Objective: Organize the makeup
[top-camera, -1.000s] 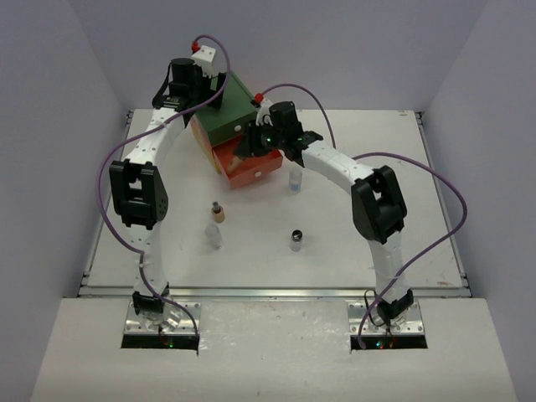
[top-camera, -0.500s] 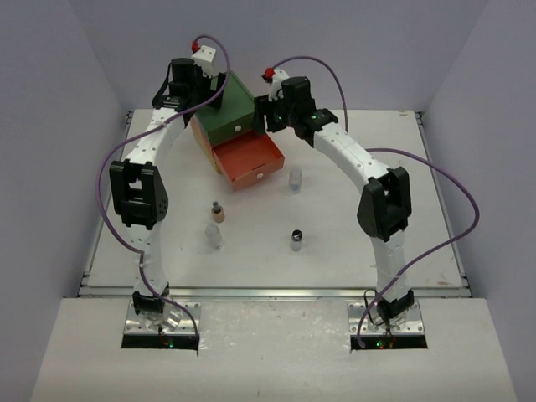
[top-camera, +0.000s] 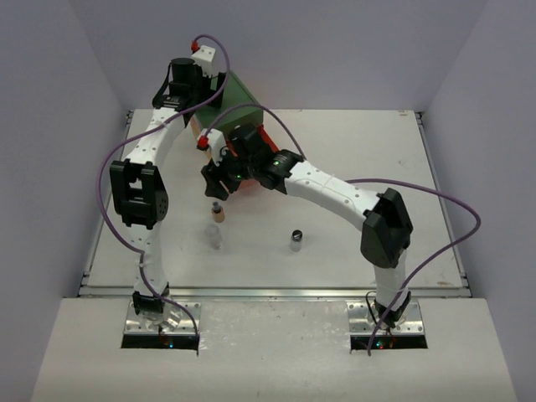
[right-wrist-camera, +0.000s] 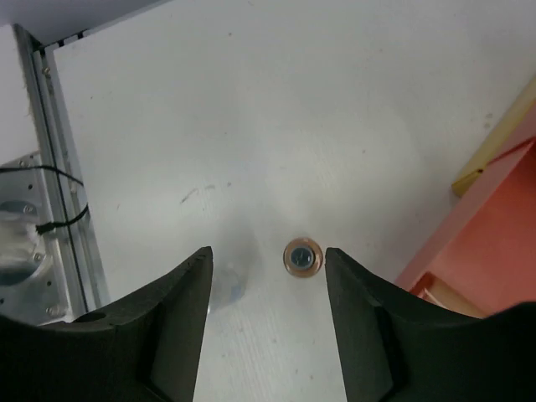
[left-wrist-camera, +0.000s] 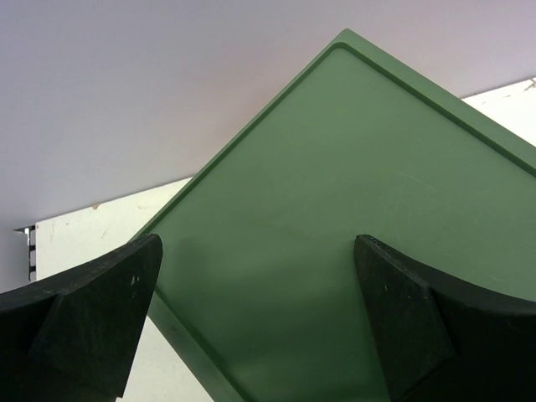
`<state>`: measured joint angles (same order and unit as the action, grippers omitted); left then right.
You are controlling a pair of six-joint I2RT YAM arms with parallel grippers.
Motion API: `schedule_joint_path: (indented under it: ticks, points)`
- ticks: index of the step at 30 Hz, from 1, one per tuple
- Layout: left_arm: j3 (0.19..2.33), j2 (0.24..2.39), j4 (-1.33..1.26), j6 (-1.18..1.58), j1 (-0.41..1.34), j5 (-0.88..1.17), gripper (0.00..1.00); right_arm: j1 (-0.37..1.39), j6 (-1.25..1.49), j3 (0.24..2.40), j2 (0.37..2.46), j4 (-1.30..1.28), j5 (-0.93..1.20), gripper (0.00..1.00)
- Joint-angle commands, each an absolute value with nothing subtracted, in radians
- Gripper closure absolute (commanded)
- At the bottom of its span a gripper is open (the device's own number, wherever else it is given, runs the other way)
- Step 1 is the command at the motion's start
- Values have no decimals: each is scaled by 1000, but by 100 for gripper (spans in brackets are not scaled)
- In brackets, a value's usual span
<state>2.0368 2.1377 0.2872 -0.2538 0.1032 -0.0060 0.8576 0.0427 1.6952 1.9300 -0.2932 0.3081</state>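
White table (top-camera: pixel 335 251), left jaws wide over green chest (left-wrist-camera: pixel 335 209), right jaws apart above bottle (right-wrist-camera: pixel 303 257), black-capped jar (top-camera: pixel 296 239) overhead only

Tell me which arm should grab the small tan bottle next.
Right. The right end effector hangs open over the tan bottle, framed between its fingers in the wrist view. The left end effector is over the drawer chest's green top, far from it.

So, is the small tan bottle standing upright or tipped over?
Upright. The tan bottle shows only its round cap to the right wrist camera; the overhead view shows it standing.
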Motion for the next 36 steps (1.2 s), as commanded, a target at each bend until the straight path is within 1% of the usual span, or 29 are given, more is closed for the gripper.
schedule_joint_path:
  ticks: [1,4,7,11,15,20,26,30,34,35,36]
  points:
    - [2037,2181,385,-260,101,-5,0,879,72,1850,2039,-349,212,43]
    - [2031,2175,385,-265,101,-10,0,907,124,1830,2069,-335,99,42]
    - [2025,2174,385,-268,101,-7,0,908,146,1858,2137,-379,4,41]
    - [2027,2175,385,-268,102,-6,0,911,157,1932,2210,-449,-13,41]
    - [2026,2177,384,-270,101,-6,0,920,148,1937,2230,-428,24,41]
    - [2025,2178,385,-273,101,-9,0,922,153,1953,2273,-455,21,44]
    - [2025,2183,385,-277,101,-14,0,923,151,1921,2261,-452,65,45]
    - [2024,2188,385,-271,101,-12,0,934,143,1904,2252,-431,59,52]
    - [2025,2189,387,-268,101,-11,0,934,140,1915,2274,-430,52,62]
    - [2025,2188,385,-270,103,-12,0,934,138,1917,2279,-427,52,65]
    - [2025,2187,385,-273,102,-16,0,933,135,1921,2283,-425,50,78]
